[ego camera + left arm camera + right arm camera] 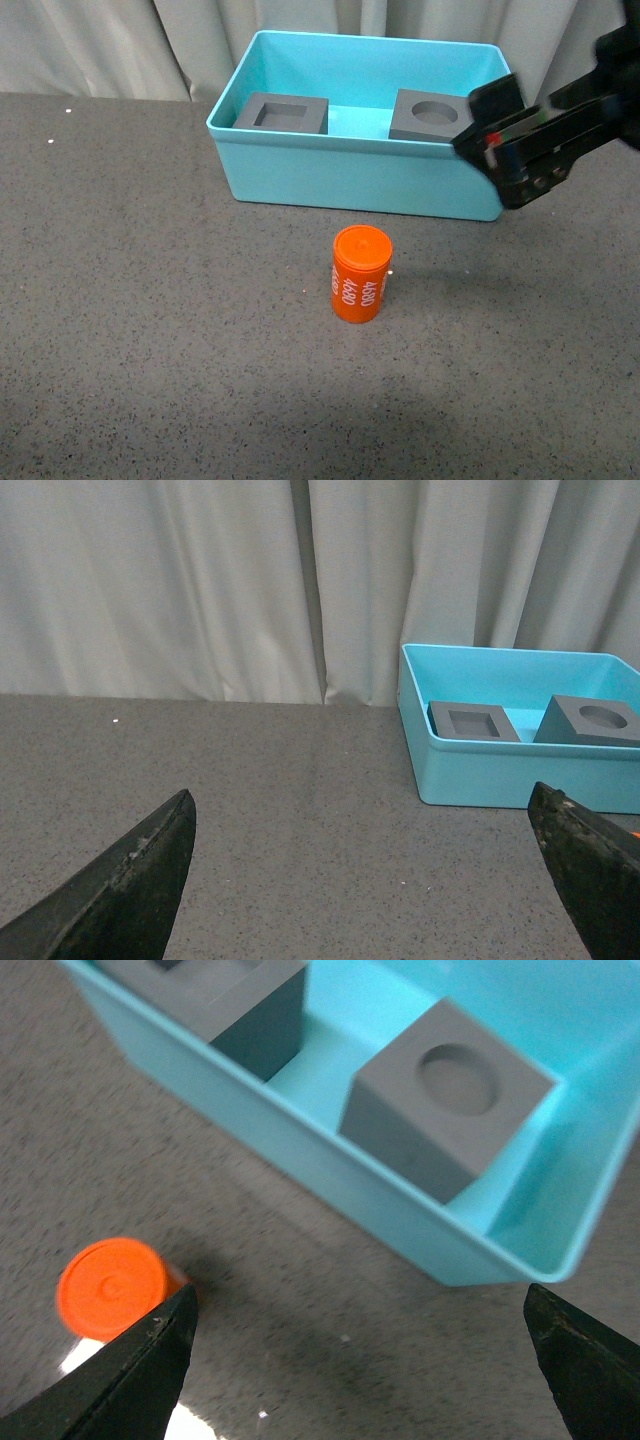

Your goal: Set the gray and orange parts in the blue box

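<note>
**Two cubes in, orange one left to go**

Both gray parts are already sitting inside the blue box (350,190): the gray cube with the square recess (287,113) at its left end and the gray cube with the round recess (431,114) at its right end, with a bare strip of box floor between them. The orange cylinder (360,274) is the only piece outside. It stands upright on the table (150,300), in front of the box's front wall and clearly apart from it, roughly level with the middle of the box.

So I'd say we're at the "go fetch the last part" step. The right gripper (497,150) hangs just off the box's front right corner, its jaws spread wide with nothing between them. From its wrist camera the cylinder shows just beside one finger (150,1360), not between the two.

The left gripper (360,790) is well off to the left of the box, also wide open and empty.

My guess for the next move: swing the right gripper away from the box until it's over the cylinder, drop down so the fingers straddle it, and squeeze. Then lift it clear of the rim and let go over that free strip between the cubes.
</note>
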Robot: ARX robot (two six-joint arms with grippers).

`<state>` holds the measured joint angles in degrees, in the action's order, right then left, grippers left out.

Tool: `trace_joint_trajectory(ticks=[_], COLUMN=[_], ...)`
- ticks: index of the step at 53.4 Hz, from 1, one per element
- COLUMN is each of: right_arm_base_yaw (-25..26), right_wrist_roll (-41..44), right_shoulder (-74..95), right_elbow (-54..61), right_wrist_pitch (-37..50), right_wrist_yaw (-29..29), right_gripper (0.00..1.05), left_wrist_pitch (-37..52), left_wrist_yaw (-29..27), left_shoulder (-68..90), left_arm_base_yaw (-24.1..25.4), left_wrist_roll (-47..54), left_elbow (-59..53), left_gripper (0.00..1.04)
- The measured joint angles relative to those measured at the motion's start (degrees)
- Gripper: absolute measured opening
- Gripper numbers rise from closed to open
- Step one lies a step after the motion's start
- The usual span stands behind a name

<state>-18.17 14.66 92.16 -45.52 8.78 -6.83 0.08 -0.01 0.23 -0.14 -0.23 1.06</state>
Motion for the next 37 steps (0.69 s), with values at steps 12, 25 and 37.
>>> trace_joint_trajectory(ticks=[12,25,37], right_arm_base_yaw=[-4.9,-9.1,-11.1], right_wrist_roll=[0.3,0.3,0.0], right_shoulder=[5.9,12.7,17.1], right_elbow=[-7.6,-13.1,-15.9], right_wrist_pitch=[-11.5,-16.8,-18.8], right_wrist_yaw=[-3.2,-3.2,-2.2], right_gripper=[0.95,0.95,0.95], left_wrist_pitch=[0.0,0.0,0.0], left_wrist_yaw=[0.0,0.0,0.0], left_shoulder=[0.0,0.0,0.0], left_arm_base_yaw=[0.0,0.0,0.0], left_wrist_roll=[0.0,0.0,0.0], left_elbow=[0.0,0.0,0.0], left_gripper=[0.98,0.98,0.98])
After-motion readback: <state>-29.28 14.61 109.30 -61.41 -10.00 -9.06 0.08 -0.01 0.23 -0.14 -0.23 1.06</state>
